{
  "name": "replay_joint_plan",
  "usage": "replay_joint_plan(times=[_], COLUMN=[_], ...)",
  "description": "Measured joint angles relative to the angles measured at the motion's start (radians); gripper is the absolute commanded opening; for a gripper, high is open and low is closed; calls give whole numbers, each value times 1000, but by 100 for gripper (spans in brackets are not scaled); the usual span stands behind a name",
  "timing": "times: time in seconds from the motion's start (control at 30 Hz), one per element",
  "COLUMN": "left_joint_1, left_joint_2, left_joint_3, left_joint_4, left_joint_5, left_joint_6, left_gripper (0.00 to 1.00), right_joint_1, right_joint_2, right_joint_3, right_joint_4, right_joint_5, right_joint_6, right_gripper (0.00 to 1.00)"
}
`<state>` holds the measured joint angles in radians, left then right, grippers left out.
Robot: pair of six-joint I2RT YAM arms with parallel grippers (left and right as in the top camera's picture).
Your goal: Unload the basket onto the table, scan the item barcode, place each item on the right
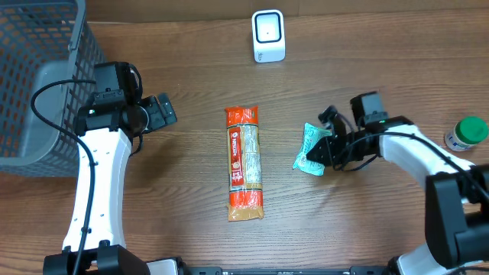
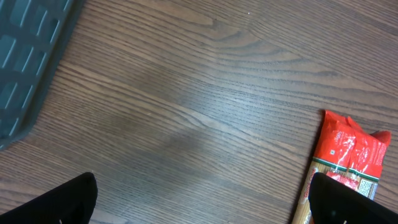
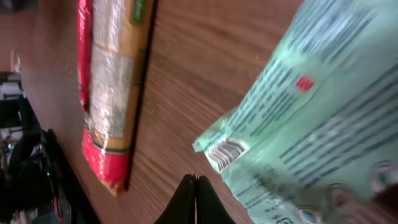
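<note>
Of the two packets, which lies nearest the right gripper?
The pale green pouch, right beside the shut right gripper, with its barcode corner showing in the wrist view. The long red-ended pasta pack lies apart, at mid-table.

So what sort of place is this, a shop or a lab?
Probably a mock shop checkout on a wooden table: a small white barcode scanner stands at the back, a pasta packet and a green pouch are in front of it, and a grey basket sits at one side.
</note>
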<state>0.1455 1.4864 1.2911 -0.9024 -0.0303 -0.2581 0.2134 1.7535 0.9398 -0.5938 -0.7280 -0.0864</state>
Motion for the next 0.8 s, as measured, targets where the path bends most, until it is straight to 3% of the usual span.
replay_joint_plan(times=[0.17, 0.6, 0.8], left_joint_1=[0, 0, 0], left_joint_2=[0, 0, 0], left_joint_3=[0, 0, 0], left_joint_4=[0, 0, 0], left_joint_5=[0, 0, 0], left_joint_6=[0, 0, 0], left_gripper=[100, 100, 100], right_joint_1=[24, 32, 31], right_joint_2=[76, 97, 98], right_joint_3=[-40, -45, 48], right_joint_4=[160, 148, -35], right_joint_5=[-9, 20, -23], right_joint_6=[27, 62, 16], right_gripper=[4, 4, 5])
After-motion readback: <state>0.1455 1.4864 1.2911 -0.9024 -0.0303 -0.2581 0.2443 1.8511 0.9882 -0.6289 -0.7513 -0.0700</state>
